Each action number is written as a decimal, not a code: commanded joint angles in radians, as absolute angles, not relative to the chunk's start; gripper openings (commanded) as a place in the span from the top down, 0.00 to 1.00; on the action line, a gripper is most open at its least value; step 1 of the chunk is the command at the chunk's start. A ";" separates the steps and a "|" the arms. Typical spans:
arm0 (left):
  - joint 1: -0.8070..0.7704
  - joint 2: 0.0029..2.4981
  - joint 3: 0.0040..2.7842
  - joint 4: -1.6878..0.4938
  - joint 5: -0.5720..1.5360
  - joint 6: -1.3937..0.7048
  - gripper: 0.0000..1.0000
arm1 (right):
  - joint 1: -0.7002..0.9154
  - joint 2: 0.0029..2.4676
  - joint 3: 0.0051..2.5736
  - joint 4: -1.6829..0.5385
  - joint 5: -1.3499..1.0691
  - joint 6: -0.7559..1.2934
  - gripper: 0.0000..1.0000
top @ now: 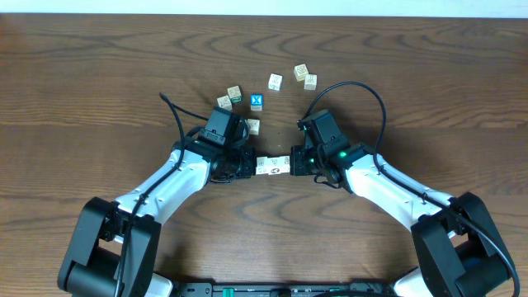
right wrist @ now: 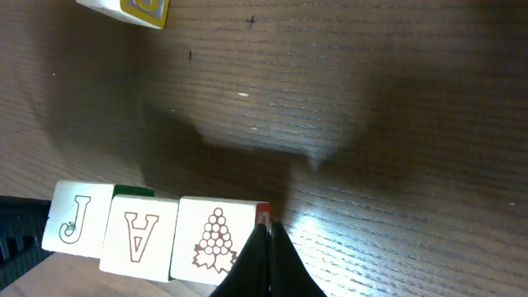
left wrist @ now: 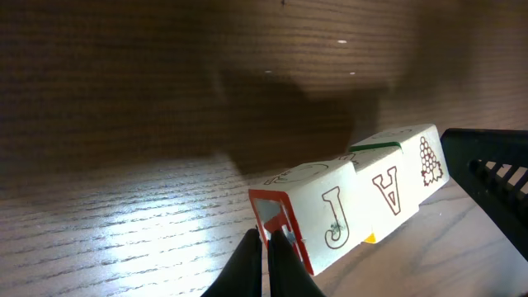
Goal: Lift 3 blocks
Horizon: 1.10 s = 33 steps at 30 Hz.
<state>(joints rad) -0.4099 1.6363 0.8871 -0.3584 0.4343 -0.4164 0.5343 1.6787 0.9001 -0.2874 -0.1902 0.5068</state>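
Three cream blocks form one tight row (top: 273, 166) between my two grippers. Close up they show a J (left wrist: 330, 219), an A (left wrist: 388, 191) and a grape cluster (left wrist: 427, 161). My left gripper (left wrist: 267, 239) is shut, its tips pressed against the red-framed end face of the J block. My right gripper (right wrist: 268, 227) is also shut and pushes on the end of the grape block (right wrist: 214, 239). The row is squeezed end to end and seems to hang above the wooden table (top: 429, 74), its shadow falling apart from it.
Several loose cubes lie behind the arms: a blue X cube (top: 256, 101), two at the left (top: 229, 97), one by the left wrist (top: 252, 126), and three further back (top: 301, 76). A yellow-faced cube (right wrist: 124, 10) shows in the right wrist view.
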 commanded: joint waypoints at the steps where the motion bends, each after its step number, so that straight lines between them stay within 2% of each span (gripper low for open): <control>1: -0.451 1.647 0.886 -0.332 0.537 -0.417 0.93 | 0.591 1.687 0.921 -0.265 -0.366 0.500 0.99; 33: -0.487 1.726 0.886 -0.282 0.538 -0.447 0.93 | 0.591 1.688 0.918 -0.327 -0.318 0.482 0.99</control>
<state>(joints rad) -0.4564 1.7302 0.8734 -0.3161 0.4374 -0.4454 0.5350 1.6794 0.9005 -0.3309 -0.1631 0.4946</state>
